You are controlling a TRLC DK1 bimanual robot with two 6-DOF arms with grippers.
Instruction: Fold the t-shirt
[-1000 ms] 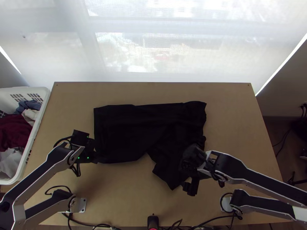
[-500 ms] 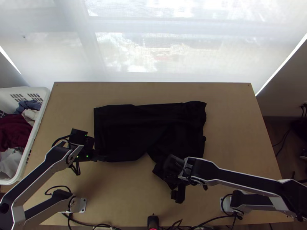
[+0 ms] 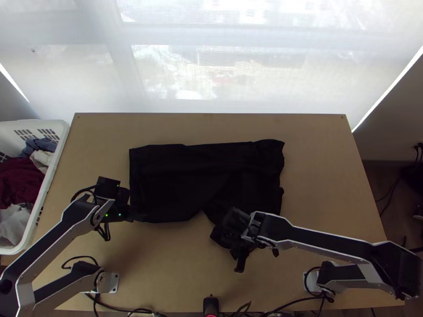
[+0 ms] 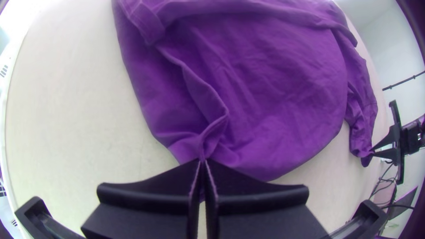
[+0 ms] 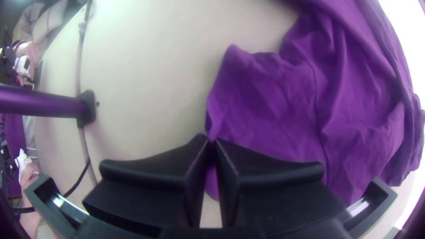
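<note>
Clocks off table centre in the top view, 12 = window. At 6, on the near edge of the light wooden table (image 3: 317, 174), we see a small black upright device (image 3: 211, 305). Right gripper (image 3: 229, 240): about 5, jaws closed, pinching the corner of the shirt's near flap (image 3: 215, 233). Left gripper (image 3: 137, 217): about 9, jaws closed on the shirt's 8 o'clock corner. Black cloth t-shirt (image 3: 180, 179): mid-table toward 12, body folded into a wide band, creased. White plastic basket (image 3: 49, 177), garments (image 3: 20, 179) inside: 9 to 10, beyond the table edge.
</note>
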